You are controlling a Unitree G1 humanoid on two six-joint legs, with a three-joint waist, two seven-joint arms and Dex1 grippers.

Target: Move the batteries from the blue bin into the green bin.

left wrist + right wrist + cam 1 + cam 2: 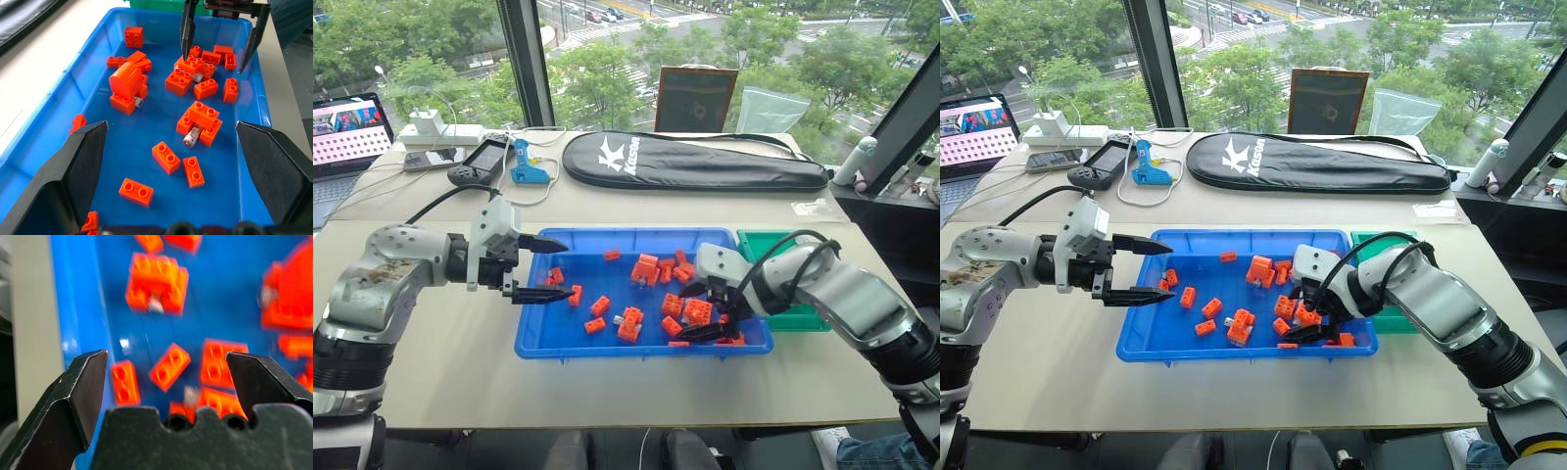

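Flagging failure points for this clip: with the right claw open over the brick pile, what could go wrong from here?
1. The batteries lie wedged under orange bricks, so the right claw may well pinch a brick instead.
2. Its open fingers could scatter the pile and bury the batteries deeper.
3. The left claw hangs open over the blue bin, crowding it.

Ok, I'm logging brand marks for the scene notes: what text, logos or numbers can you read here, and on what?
"K" logo with "KASON": white print on the black racket case behind the blue bin.
Laptop screen: content too small to read.
Framed board by the window: no legible text.
Orange bricks: no print visible.
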